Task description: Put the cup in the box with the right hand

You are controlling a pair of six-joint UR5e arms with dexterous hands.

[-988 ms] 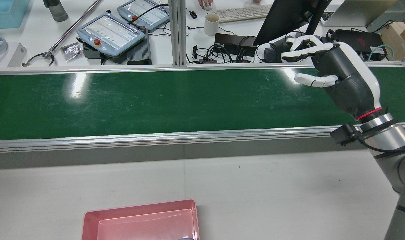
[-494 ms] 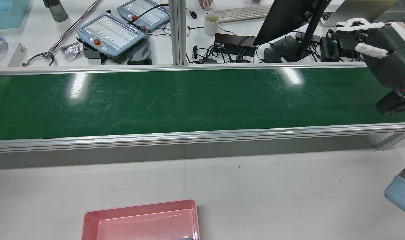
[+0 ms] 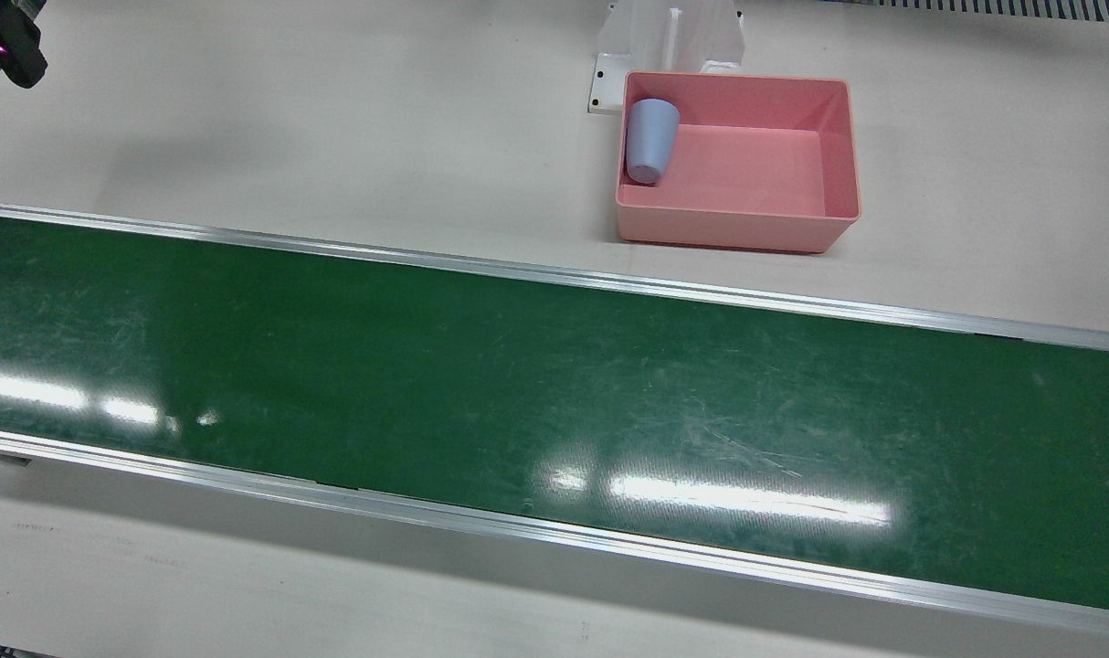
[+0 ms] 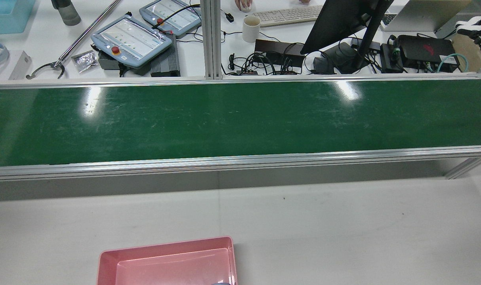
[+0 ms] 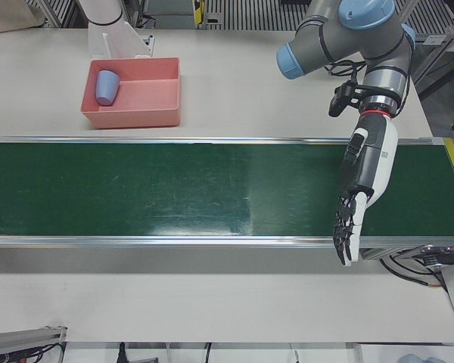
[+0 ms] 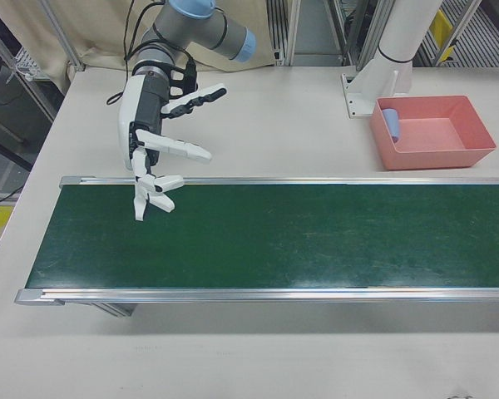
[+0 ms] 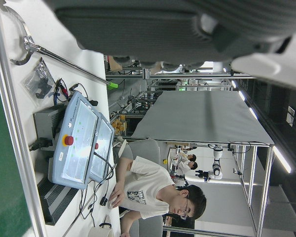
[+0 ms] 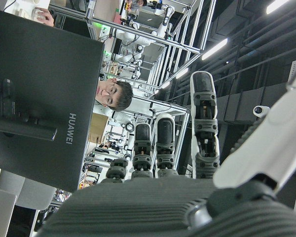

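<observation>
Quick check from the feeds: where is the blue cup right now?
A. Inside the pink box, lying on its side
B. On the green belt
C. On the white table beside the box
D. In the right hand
A. The front view shows the cup lying on its side in a corner of the box, while the right hand is open and empty over the belt's end.
</observation>
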